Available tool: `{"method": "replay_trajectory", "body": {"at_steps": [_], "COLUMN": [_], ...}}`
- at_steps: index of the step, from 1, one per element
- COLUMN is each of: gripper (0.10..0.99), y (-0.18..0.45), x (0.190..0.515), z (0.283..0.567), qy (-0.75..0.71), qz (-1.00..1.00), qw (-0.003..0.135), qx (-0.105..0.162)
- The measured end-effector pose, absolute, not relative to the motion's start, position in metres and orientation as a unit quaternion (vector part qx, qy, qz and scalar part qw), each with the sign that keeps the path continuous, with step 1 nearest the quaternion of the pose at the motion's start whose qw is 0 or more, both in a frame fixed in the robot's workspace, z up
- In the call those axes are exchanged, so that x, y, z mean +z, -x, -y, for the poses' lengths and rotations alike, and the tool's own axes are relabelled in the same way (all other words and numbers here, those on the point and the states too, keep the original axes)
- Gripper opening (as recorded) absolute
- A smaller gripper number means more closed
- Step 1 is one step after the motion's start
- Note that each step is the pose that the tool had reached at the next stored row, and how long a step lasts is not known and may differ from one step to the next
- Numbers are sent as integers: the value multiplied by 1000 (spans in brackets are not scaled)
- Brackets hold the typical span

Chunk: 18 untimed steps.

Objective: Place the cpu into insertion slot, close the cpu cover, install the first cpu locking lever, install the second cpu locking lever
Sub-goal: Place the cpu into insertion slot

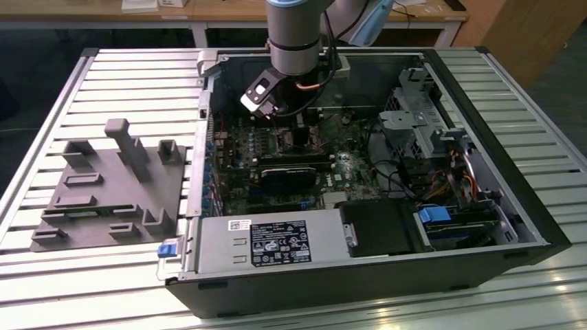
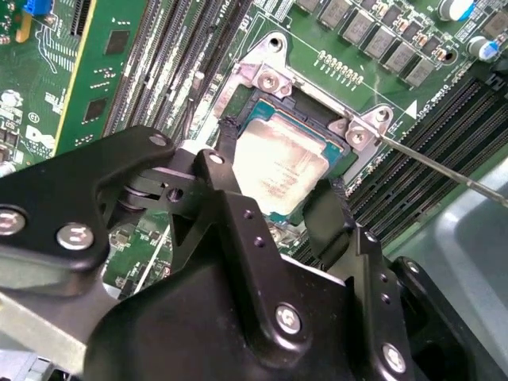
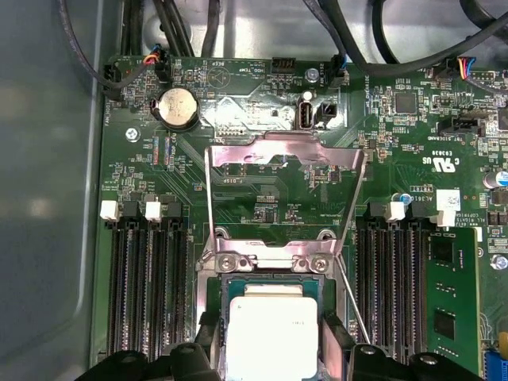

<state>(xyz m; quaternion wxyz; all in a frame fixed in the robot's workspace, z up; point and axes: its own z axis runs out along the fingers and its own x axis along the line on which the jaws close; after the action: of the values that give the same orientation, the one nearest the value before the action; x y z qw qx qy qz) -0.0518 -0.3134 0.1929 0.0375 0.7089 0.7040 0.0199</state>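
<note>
In both wrist views the cpu (image 3: 270,325) (image 2: 278,163), a pale silver square on a green rim, lies level in the insertion slot (image 3: 238,262) (image 2: 266,75). My gripper (image 3: 270,349) (image 2: 276,171) straddles it, one black finger beside each of two opposite edges, open around the chip. The cpu cover (image 3: 286,147), a thin metal frame with a big window, stands swung up and open beyond the slot. A thin wire locking lever (image 2: 444,171) (image 3: 353,305) sticks out free beside the slot. In the exterior view the gripper (image 1: 293,130) reaches down into the open computer case over the motherboard (image 1: 275,182).
Long black memory slots (image 3: 151,294) (image 3: 393,294) flank the socket, and cables (image 3: 182,32) run above the board. In the case sit a power supply (image 1: 266,244) and a drive cage (image 1: 431,130). A grey fixture plate (image 1: 110,185) lies on the table at the exterior view's left.
</note>
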Motion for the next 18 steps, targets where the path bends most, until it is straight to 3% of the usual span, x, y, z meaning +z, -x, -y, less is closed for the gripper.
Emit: {"method": "replay_trajectory", "body": {"at_steps": [15,18], "gripper": [612,533], "y": [52,52], "x": [203,203], "z": [313,313], "qy": [-709,-709], "qz": [-704,-704], "qw": [38,38], "qx": [20,20]}}
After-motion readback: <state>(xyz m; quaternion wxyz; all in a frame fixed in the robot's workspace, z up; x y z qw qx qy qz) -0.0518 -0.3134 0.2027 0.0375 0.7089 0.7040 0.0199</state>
